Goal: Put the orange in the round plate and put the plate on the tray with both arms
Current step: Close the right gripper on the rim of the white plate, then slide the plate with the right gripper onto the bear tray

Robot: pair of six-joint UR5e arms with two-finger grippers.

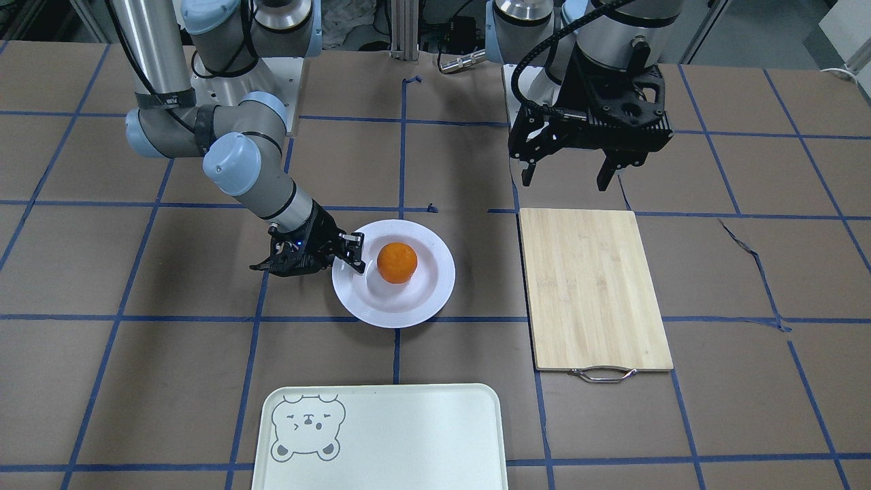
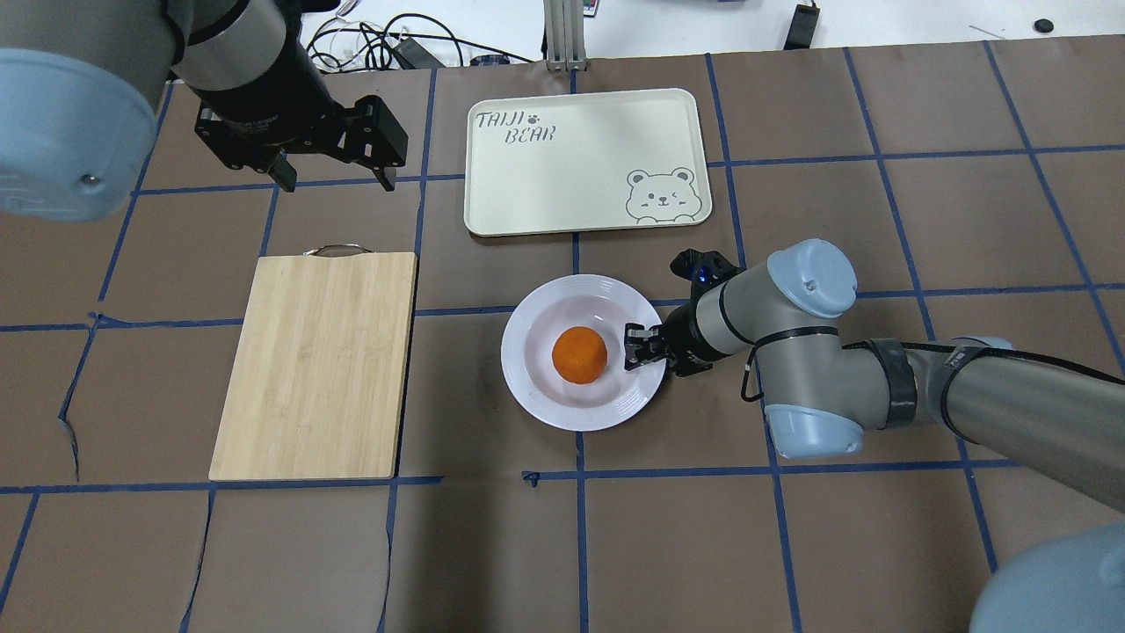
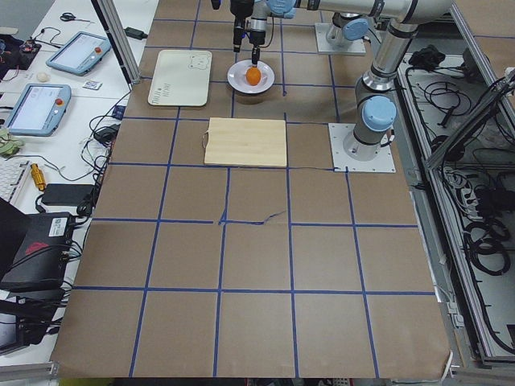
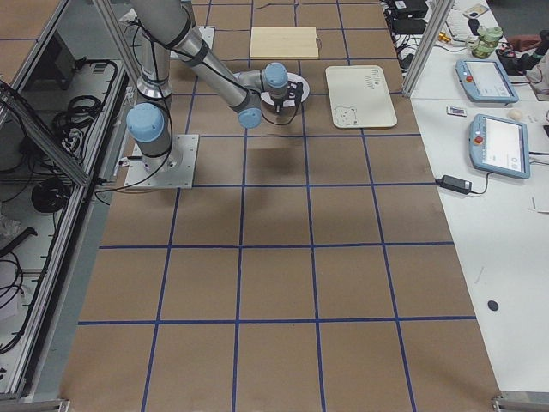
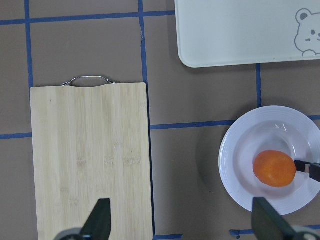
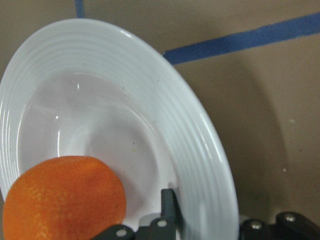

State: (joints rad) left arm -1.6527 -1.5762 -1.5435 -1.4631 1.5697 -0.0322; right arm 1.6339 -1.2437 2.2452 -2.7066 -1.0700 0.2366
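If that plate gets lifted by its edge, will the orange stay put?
Probably it rolls a little: the orange is round and loose. The sunken centre of the plate should catch it. The glossy rim at the right gripper could prove slippery.

The left arm [image 1: 605,41] hung high, wrist vertical; the left claw [image 1: 565,178] pointed straight down, fingers spread wide; the right arm [image 1: 245,170] reached low with bent elbow; the right claw [image 1: 355,253] lay tilted near the worktop, jaws slightly apart.
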